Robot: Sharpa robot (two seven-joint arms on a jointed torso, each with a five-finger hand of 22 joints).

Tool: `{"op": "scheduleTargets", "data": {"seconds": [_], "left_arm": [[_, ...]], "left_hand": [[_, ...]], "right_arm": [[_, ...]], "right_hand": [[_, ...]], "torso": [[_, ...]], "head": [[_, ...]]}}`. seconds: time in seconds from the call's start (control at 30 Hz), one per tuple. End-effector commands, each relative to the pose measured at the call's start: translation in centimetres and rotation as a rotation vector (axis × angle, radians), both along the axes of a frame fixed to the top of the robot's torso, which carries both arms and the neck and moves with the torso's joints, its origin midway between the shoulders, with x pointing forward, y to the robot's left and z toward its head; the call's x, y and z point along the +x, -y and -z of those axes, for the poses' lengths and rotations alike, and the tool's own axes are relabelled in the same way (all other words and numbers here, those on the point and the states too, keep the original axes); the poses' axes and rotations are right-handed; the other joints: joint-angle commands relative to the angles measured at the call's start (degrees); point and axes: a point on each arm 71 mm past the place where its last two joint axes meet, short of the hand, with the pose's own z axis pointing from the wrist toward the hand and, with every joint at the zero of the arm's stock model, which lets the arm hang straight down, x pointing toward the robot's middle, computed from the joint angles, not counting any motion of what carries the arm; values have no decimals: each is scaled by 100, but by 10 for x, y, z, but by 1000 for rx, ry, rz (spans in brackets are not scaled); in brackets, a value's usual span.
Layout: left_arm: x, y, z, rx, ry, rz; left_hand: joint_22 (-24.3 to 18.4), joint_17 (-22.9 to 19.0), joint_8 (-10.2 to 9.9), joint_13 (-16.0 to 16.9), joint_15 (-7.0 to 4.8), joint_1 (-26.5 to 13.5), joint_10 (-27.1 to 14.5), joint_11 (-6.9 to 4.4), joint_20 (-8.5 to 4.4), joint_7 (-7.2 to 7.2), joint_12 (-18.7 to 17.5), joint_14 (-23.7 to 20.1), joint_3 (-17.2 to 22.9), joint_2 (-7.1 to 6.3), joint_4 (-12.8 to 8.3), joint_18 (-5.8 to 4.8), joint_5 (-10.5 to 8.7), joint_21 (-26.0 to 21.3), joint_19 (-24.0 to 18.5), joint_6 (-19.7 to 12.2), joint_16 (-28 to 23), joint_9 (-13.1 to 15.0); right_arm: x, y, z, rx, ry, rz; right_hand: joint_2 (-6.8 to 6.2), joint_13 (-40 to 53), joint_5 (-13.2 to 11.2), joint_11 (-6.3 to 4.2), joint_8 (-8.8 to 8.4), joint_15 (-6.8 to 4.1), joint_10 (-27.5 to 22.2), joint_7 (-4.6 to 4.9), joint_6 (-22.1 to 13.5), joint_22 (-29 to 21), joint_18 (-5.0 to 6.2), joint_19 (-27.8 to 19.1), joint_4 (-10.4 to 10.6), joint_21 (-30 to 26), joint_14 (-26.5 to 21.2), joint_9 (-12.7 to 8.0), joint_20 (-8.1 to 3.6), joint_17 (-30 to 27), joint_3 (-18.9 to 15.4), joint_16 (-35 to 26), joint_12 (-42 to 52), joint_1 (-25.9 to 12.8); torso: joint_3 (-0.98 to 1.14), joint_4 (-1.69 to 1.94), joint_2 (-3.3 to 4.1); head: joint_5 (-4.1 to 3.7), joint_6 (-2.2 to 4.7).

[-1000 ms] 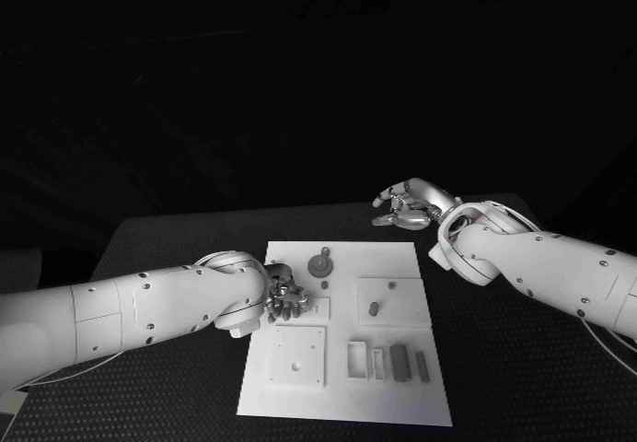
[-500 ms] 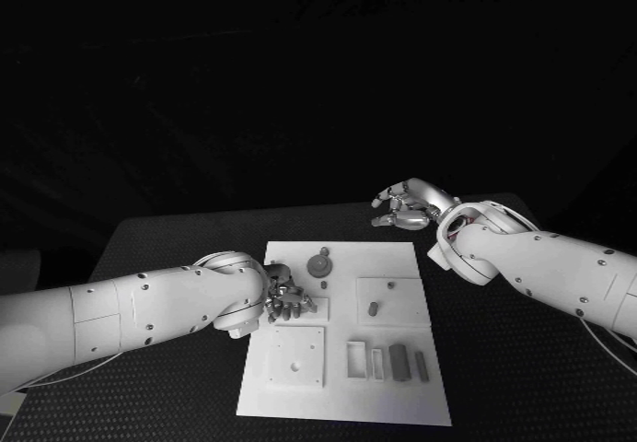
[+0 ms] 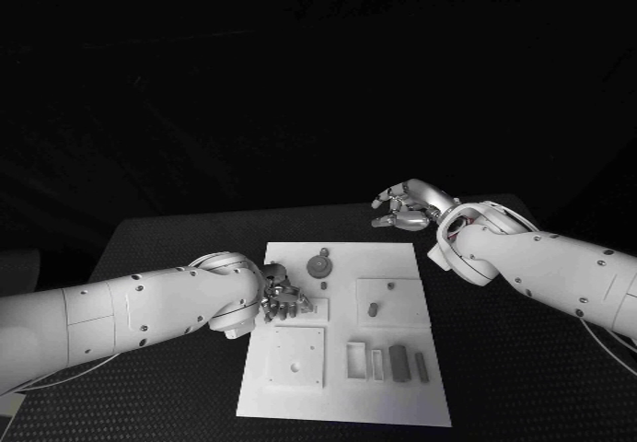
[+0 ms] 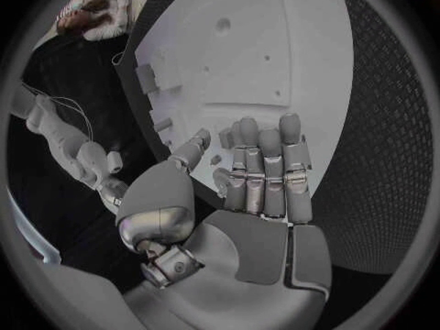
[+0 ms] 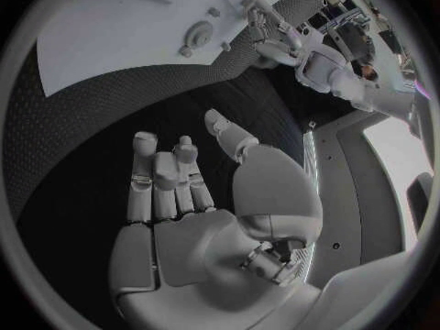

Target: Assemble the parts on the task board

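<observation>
The white task board (image 3: pixel 342 391) lies in the middle of the black table. My left hand (image 3: pixel 280 295) hovers low at the board's left edge, fingers stretched side by side and thumb apart (image 4: pixel 261 172). A small grey piece (image 4: pixel 226 137) stands on the board between the thumb and the fingers, and I see no grip on it. A round grey part (image 3: pixel 320 265) sits at the far end, and a short peg (image 3: pixel 375 308) stands on the right square plate. My right hand (image 3: pixel 409 204) hangs beyond the board's far right corner with its fingers apart and nothing in it (image 5: pixel 179 191).
Two grey bars (image 3: pixel 399 361) lie beside two empty white trays near the board's front edge. Beside them on the left sits a square plate (image 3: pixel 296 354). Bare black table (image 3: pixel 531 368) surrounds the board on all sides. In the right wrist view the board (image 5: pixel 110 29) lies ahead of the fingers.
My left hand has shifted very slightly toward the board's left edge. The right hand and the parts have kept their places.
</observation>
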Motion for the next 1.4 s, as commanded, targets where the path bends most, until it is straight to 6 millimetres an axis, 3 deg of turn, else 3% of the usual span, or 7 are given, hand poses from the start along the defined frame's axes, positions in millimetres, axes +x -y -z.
{"op": "scheduleTargets", "data": {"seconds": [0.03, 0.4, 0.63, 0.87, 0.93, 1.03, 1.4], "left_arm": [[-2, -1, -2, -36, -6, -9], [23, -16, -46, -82, 16, -48], [48, -38, -75, -86, 63, -111], [72, -53, -82, -44, 82, -169], [76, -54, -81, -34, 83, -172], [82, -55, -80, -25, 84, -181], [96, -58, -71, 54, 53, -174]], "left_hand": [[98, -10, -12, 8, 10, 4, 5, 16, -22, 23, -25, -37, -4, -69, 40, 24, -18, -42, 31, 4, 35, 1], [98, -29, -61, 11, 19, 67, -43, 37, -14, 61, -48, -82, 16, -120, 100, 18, -14, -77, 1, -89, 23, -17], [102, -75, -234, 37, 56, 213, -179, 113, 18, 188, -52, -183, -17, 39, 56, -11, 363, -156, -71, -362, 3, -151], [102, -122, -330, 39, 69, 76, -234, 147, 31, 236, -55, -230, -52, -36, 277, -5, 83, -224, -91, -434, 5, -395], [96, -128, -340, 38, 81, -177, -249, 159, 41, 247, -63, -246, -161, -216, 457, -9, -27, -245, -105, -445, 4, -423], [106, -120, -358, 59, 63, -439, -292, 139, 27, 229, -67, -316, -862, 65, 91, 65, -19, -307, -186, -478, 33, -469], [91, -158, -369, 51, 79, -437, -312, 153, 48, 243, -88, -335, -1039, 357, -151, 47, 47, -370, -170, -485, 24, -563]], "right_arm": [[0, 0, 0, -2, -6, -10], [1, 3, 1, -4, -7, -2], [2, 3, 1, -6, -9, -1], [2, 3, 1, -6, -10, -2], [2, 2, 1, -6, -11, -4], [2, 2, 1, -6, -11, -4], [2, 0, 1, -5, -12, -7]], "right_hand": [[40, -7, 14, -1, 11, 13, -34, 107, -85, 56, 82, 22, -13, -16, -37, -6, -29, -8, -14, 10, 22, -17], [42, -11, 14, 1, 10, 15, -35, 108, -89, 56, 82, 21, -10, -17, -38, -9, -28, -9, -14, 11, 24, -21], [43, -13, 14, 1, 10, 15, -36, 109, -90, 56, 82, 21, -10, -17, -39, -10, -28, -10, -14, 12, 25, -22], [43, -14, 14, 2, 10, 16, -36, 109, -92, 57, 82, 21, -10, -17, -39, -10, -28, -10, -14, 12, 26, -22], [43, -15, 14, 2, 10, 16, -36, 109, -92, 57, 82, 21, -10, -17, -39, -11, -28, -10, -14, 13, 27, -22], [44, -15, 14, 2, 11, 16, -36, 109, -92, 57, 82, 21, -10, -18, -39, -11, -28, -10, -14, 13, 27, -21], [46, -18, 14, 2, 11, 17, -37, 110, -94, 58, 82, 21, -11, -18, -39, -12, -28, -11, -13, 14, 29, -21]], "torso": [[0, 2, -2], [2, -1, 6], [5, -2, 3], [4, 6, 1], [2, 3, 3], [-1, -7, 6], [3, -3, 6]], "head": [[-5, 18], [-12, 86], [-4, 107], [-1, 122], [-2, 127], [14, 130], [16, 134]]}}
